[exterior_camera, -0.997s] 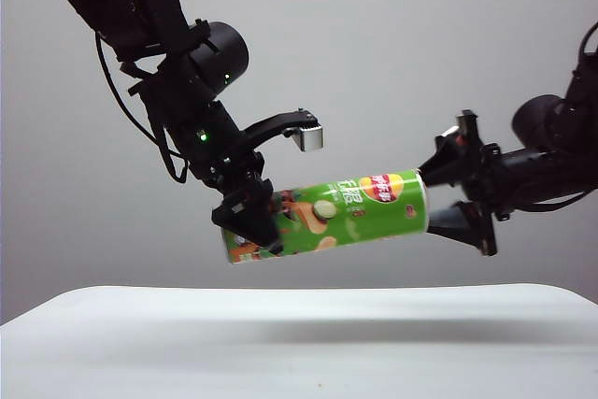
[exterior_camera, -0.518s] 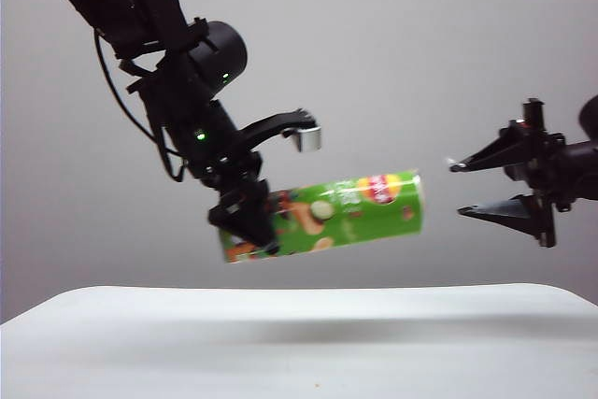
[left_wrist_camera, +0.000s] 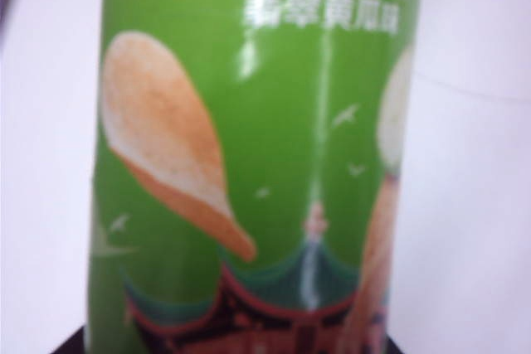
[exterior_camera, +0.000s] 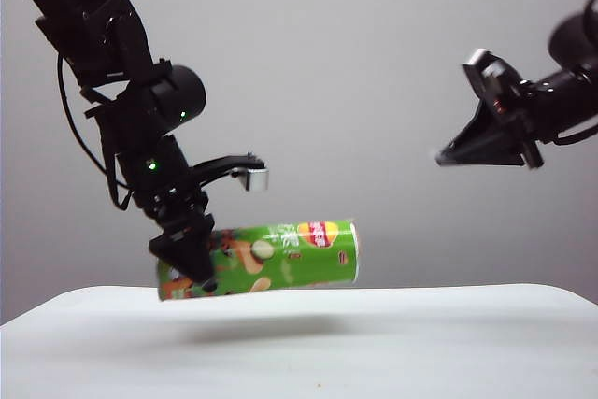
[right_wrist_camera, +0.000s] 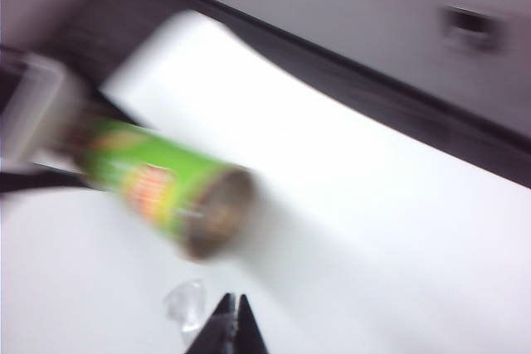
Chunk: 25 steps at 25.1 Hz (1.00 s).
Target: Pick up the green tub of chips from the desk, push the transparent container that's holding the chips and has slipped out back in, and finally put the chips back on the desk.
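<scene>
- Lowered since before, the green tub of chips hangs near the counter, clamped in the left end effector.
- Right end effector has withdrawn, fingers together, empty.
- Risk: end-held tub, seemingly tilted, could roll on release.

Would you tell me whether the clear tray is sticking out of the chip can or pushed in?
Pushed in: the green can, held by the left gripper, shows a flush open end.

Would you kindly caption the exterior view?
Left gripper holds green chip can above desk; right gripper shut, clear.
</scene>
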### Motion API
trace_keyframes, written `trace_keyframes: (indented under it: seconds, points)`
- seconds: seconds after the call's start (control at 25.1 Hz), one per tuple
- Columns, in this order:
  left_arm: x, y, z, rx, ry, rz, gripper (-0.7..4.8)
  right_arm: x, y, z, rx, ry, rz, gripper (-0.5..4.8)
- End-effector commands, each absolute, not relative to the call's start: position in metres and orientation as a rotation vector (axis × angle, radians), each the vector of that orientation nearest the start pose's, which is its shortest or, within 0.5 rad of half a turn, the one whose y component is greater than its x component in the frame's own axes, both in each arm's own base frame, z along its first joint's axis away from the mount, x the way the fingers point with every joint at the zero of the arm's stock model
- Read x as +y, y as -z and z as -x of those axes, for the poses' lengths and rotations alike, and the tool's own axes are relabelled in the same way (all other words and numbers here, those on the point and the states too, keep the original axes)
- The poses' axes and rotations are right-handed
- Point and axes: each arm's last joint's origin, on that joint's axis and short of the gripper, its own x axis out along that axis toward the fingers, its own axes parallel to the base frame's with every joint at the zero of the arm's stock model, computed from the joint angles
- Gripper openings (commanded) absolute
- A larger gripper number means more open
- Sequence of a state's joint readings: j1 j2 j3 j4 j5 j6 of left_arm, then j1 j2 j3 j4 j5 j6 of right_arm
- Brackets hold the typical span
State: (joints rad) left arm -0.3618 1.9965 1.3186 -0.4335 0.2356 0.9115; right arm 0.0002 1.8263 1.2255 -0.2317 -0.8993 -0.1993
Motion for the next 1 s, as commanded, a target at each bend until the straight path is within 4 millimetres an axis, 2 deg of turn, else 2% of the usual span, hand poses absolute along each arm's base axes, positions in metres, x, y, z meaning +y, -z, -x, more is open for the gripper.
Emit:
trace_keyframes:
  seconds: [0.04,0.2,0.36,0.52,0.56,0.72,1.0]
  points:
    - [-0.150,-0.146,-0.373,0.796,1.042,-0.831,2.85,0.032,-0.211,-0.375,0.726,-0.781,-0.034,-0.09]
    - [-0.151,-0.129,-0.375,0.830,1.072,-0.812,2.85,0.040,-0.211,-0.373,0.739,-0.807,-0.033,-0.09]
    - [-0.151,-0.107,-0.376,0.882,1.093,-0.811,2.85,0.040,-0.209,-0.371,0.761,-0.829,-0.045,-0.09]
    - [-0.151,-0.100,-0.375,0.898,1.104,-0.819,2.86,0.040,-0.209,-0.370,0.769,-0.832,-0.041,-0.09]
    - [-0.151,-0.101,-0.376,0.893,1.103,-0.819,2.95,0.040,-0.209,-0.370,0.768,-0.834,-0.043,-0.09]
    - [-0.151,-0.101,-0.376,0.910,1.089,-0.795,4.79,0.040,-0.209,-0.369,0.768,-0.845,-0.050,-0.09]
    - [-0.152,-0.103,-0.376,0.938,1.031,-0.767,4.79,0.041,-0.209,-0.369,0.764,-0.857,-0.055,-0.09]
